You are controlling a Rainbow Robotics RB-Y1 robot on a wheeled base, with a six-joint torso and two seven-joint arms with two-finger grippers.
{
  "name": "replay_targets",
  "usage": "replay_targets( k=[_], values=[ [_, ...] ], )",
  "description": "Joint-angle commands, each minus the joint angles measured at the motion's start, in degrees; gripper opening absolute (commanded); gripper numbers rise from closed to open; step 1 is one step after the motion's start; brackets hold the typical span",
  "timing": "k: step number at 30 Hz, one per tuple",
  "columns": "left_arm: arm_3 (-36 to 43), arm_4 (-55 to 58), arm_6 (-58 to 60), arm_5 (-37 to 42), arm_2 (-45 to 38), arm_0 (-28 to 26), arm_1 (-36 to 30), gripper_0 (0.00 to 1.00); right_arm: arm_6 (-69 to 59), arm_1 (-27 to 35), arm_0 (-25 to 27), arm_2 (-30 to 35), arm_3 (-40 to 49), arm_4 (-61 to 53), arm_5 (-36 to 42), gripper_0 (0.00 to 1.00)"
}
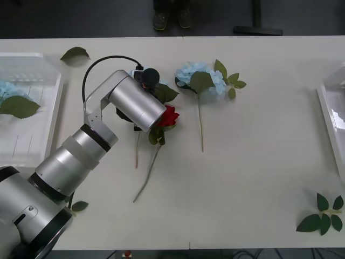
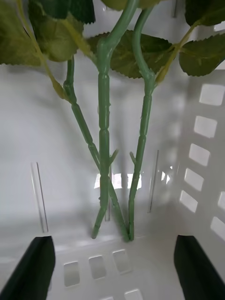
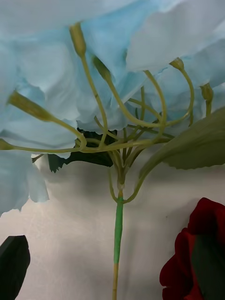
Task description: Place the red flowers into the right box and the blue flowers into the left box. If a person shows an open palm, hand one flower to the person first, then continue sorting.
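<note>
- Blue flower [image 3: 93, 70] sits right in front of my left gripper [image 3: 112, 276], petals and thin stalks close up, green stem [image 3: 118, 229] running down between my fingers.
- Left gripper is spread wide, nothing gripped; one black finger [image 3: 14, 262] shows at each lower corner.
- Red rose [image 1: 168, 116] lies on the table [image 1: 242, 178] at 5 o'clock of that flower, just beside it, partly under my left arm [image 1: 135, 102].
- Second blue flower [image 1: 197, 75] lies at 3 o'clock of the first, near it, stem pointing to 6.
- Left box [image 1: 38, 124] is at the table's 9 o'clock edge, with another blue flower [image 1: 6, 89] inside.
- Right box [image 1: 330, 110] is at the 3 o'clock edge.
- Right gripper [image 2: 112, 267] is spread wide, holding nothing, over the slotted white tray with three green stems [image 2: 104, 140] lying in it.
- Loose leaf sprigs: one at 11 o'clock [image 1: 75, 53], one at 4 o'clock [image 1: 323, 213].
</note>
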State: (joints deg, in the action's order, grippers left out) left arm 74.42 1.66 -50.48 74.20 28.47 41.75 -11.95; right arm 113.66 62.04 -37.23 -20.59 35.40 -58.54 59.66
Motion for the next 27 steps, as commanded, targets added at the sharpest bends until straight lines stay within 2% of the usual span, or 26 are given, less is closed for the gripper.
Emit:
replay_targets(
  k=[1, 6, 9, 14, 17, 18, 19, 20, 21, 22, 25, 27],
  values=[
    [0.5, 0.3, -1.4, 0.0, -0.4, 1.5, -1.0, 1.00, 2.4, 1.6, -2.9, 0.6, 0.5, -1.0, 2.9, 0.91],
    [-0.9, 0.3, -1.8, 0.0, -0.5, 1.6, -1.0, 1.00, 2.0, 2.9, -4.9, 3.4, 5.4, -2.6, 11.4, 0.91],
    [-1.3, 0.3, -2.2, 0.2, -0.5, 1.5, -1.0, 1.00, 0.2, 4.2, -5.0, 5.8, 11.4, -6.5, 17.9, 0.91],
    [-2.4, 0.3, -2.4, 0.1, -0.4, 1.5, -1.0, 1.00, -10.9, 5.2, -5.0, 8.6, 22.9, -13.4, 26.5, 0.91],
    [-2.4, 0.3, -2.8, 0.2, -0.5, 1.5, -0.9, 1.00, -19.8, 5.3, -5.0, 8.6, 28.0, -18.6, 28.2, 0.91],
    [-2.4, 0.3, -3.0, 0.2, -0.4, 1.5, -1.0, 0.96, -23.0, 5.2, -5.0, 8.5, 30.3, -19.9, 28.6, 0.91],
    [-2.4, 0.3, -3.2, 0.2, -0.4, 1.5, -0.9, 0.87, -25.2, 5.1, -5.0, 8.4, 32.1, -20.4, 28.7, 0.91],
    [-2.4, 0.3, -3.4, 0.2, -0.4, 1.5, -0.9, 0.76, -27.3, 4.9, -5.0, 8.2, 34.1, -20.6, 28.7, 0.91],
    [-2.5, 0.4, -3.7, 0.2, -0.4, 1.5, -0.9, 0.58, -30.6, 4.7, -5.0, 8.0, 36.8, -20.6, 29.0, 0.91],
    [-2.5, 0.4, -3.7, 0.2, -0.5, 1.5, -1.0, 0.47, -34.8, 4.1, -5.0, 7.8, 39.5, -20.7, 29.3, 0.91],
    [-2.4, 0.3, -4.1, 0.2, -0.4, 1.5, -1.0, 0.46, -46.2, 2.0, -5.1, 6.4, 45.3, -20.6, 28.8, 0.91],
    [-2.4, 0.3, -4.3, 0.2, -0.5, 1.5, -1.0, 0.34, -51.3, 0.7, -5.6, 4.6, 48.2, -19.4, 27.9, 0.91]
  ],
)
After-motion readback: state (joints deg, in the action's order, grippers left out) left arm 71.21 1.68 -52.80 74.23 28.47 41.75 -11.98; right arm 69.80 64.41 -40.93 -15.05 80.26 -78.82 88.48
